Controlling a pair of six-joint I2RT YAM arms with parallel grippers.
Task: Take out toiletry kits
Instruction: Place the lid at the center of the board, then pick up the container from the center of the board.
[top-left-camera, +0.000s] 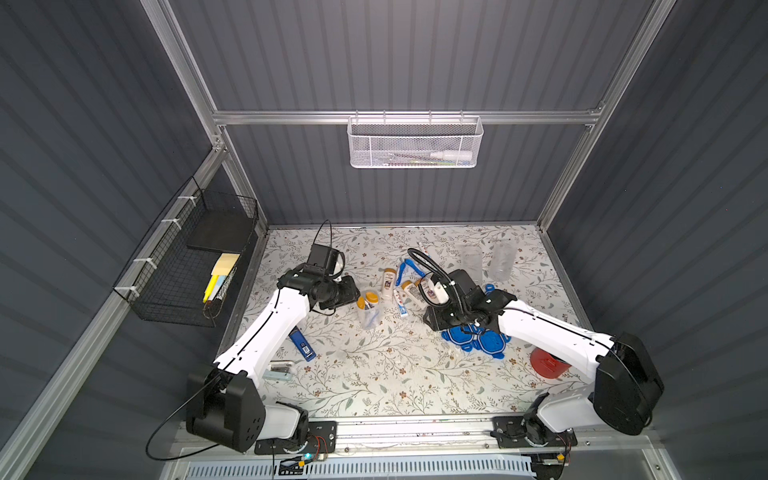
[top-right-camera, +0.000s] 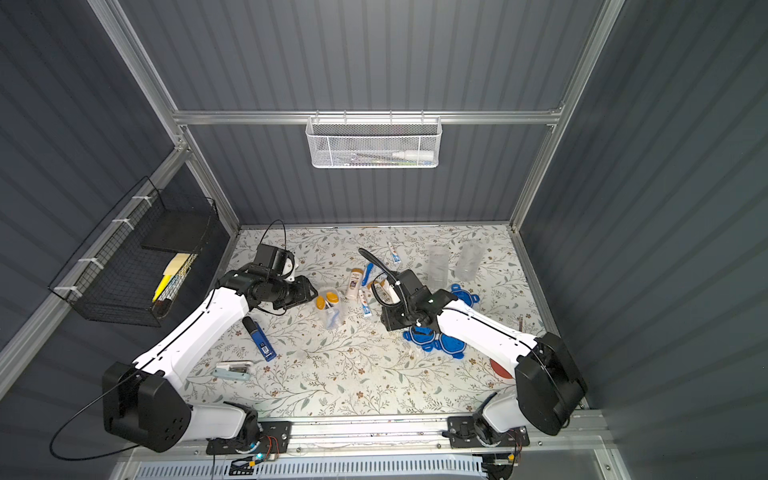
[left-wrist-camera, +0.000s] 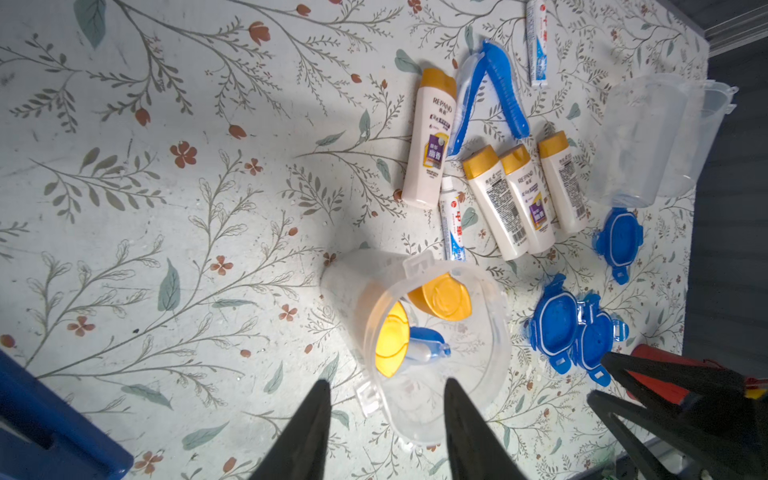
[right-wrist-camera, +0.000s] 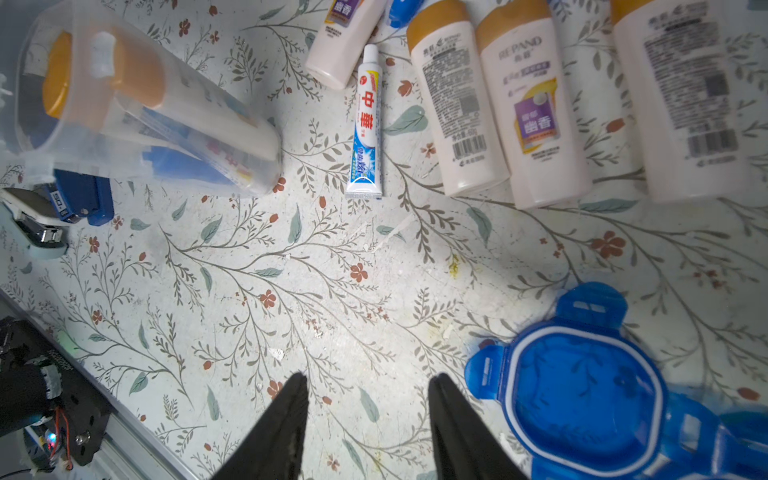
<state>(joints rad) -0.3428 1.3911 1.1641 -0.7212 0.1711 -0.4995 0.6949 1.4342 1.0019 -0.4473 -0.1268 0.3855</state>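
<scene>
A clear jar (left-wrist-camera: 490, 332) stands upright with two tan-capped bottles (left-wrist-camera: 442, 297) and a blue toothbrush (left-wrist-camera: 428, 336) inside. My left gripper (left-wrist-camera: 388, 386) is open at the jar's mouth, with part of the rim between its fingers. Several more cream bottles (left-wrist-camera: 528, 199), two toothpaste tubes (left-wrist-camera: 453, 224) and two blue toothbrushes (left-wrist-camera: 509, 91) lie loose on the floral table beyond the jar. My right gripper (right-wrist-camera: 368, 382) hangs open over bare table with nothing between its fingers, a blue lid (right-wrist-camera: 582, 386) beside it. In both top views the jar (top-left-camera: 369, 309) (top-right-camera: 330, 309) stands between the arms.
Two empty clear jars (top-left-camera: 486, 259) stand at the back right. Blue clip lids (top-left-camera: 473, 336) lie under the right arm, near a red object (top-left-camera: 548, 361). A dark-blue gadget (top-left-camera: 302, 343) and a stapler (top-left-camera: 278, 372) lie by the left arm. A black wire basket (top-left-camera: 195, 262) hangs on the left wall.
</scene>
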